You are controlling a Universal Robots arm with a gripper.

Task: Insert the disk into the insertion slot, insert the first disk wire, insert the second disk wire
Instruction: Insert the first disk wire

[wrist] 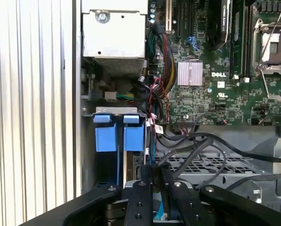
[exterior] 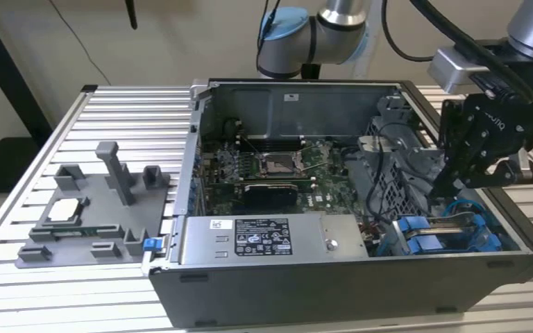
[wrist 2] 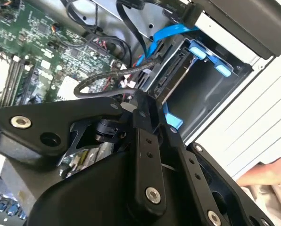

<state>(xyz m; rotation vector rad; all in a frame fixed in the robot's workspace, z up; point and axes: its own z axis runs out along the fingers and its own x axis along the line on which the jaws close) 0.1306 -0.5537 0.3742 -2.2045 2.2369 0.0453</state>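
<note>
The black gripper (wrist: 153, 176) sits closest in both wrist views, its linkage broad across the foreground and its fingers (wrist: 141, 200) drawn in until the tips nearly meet. In the first wrist view a small dark piece sits between those tips, but I can't tell whether it is the plug of a wire or part of the gripper itself.

In the second wrist view the fingertips are just beside the connector edge of the disk (wrist 2: 172, 70). The disk rests in the insertion slot (wrist 2: 206, 103), and its bright blue tabs (wrist 2: 197, 49) stick out at the open end. A blue wire (wrist 2: 171, 32) runs down toward that same edge. A black wire (wrist 2: 98, 87) loops from over the motherboard (wrist 2: 41, 47) to the fingertips.

From the exterior view, the open computer case (exterior: 341, 291) lies on its side on a slatted metal table (exterior: 109, 111). The arm reaches into the case on the exterior view's right, with the gripper hanging low over the blue rails of the slot. A boxy silver power supply (exterior: 266, 239) with a white label fills the near side of the case, beside the slot.

Well apart, on the exterior view's left, a grey fixture (exterior: 109, 180) stands on the table. A small square silver chip (exterior: 64, 210) is seated in it.
</note>
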